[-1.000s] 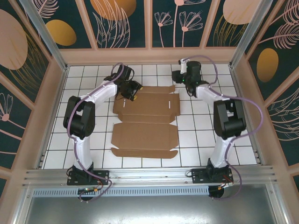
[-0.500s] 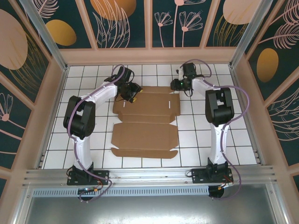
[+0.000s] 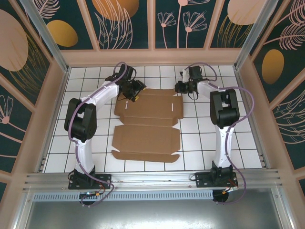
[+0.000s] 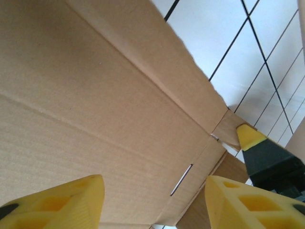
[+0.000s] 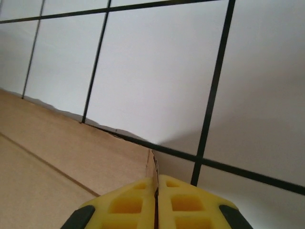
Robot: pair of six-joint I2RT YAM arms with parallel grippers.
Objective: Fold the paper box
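Tiled table [image 3: 198,143] holds paper box [image 3: 147,138]; left jaws wide, right jaws pinching far corner.

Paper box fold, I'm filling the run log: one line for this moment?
paper box: flat, unfolded | left gripper: open, over far-left corner | right gripper: shut on far-right corner

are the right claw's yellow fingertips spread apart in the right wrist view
No, the yellow fingertips of the right claw are pressed together on the edge of the brown cardboard sheet.
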